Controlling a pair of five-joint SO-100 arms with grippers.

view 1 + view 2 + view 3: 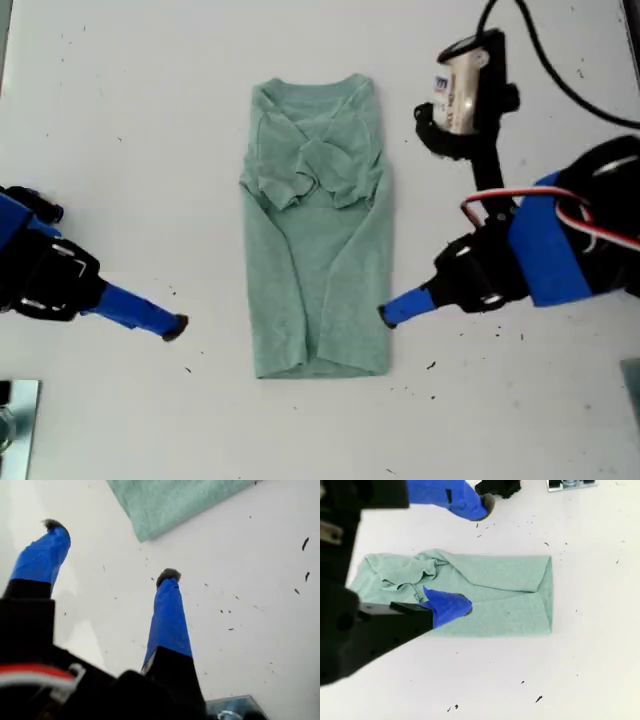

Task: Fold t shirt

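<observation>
- Exterior view: the t shirt [320,280] is laid flat in the middle of the white tabletop [120,120], already narrowed to a long strip. The sleeves are bunched across the chest, the neckline lies toward the top of the view and the hem toward the bottom.
- The first claw [175,327] is held at the exterior view's left, apart from the cloth. The second claw [385,312] is set just beside the strip's edge on the exterior view's right, near the hem end.
- No container is seen. Only a metal piece [18,425] is cut off at the exterior view's lower left corner, and what it is cannot be told.
- First wrist view: the first claw [111,550] is spread wide with nothing between its fingers. Bare tabletop [250,630] lies under it, and only a corner of the t shirt [170,502] shows beyond.
- Second wrist view: the second claw [470,559] is also spread. One finger is seen over the near long edge of the t shirt [505,590], with no cloth pinched yet.
- Risks, as judged: if only the top layer is caught at that edge, the side fold may be peeled open.
- If the hem end is lifted by one claw alone, the strip could be skewed.
- The loose sleeve bundle may spill out when the hem is brought over toward the neckline.
</observation>
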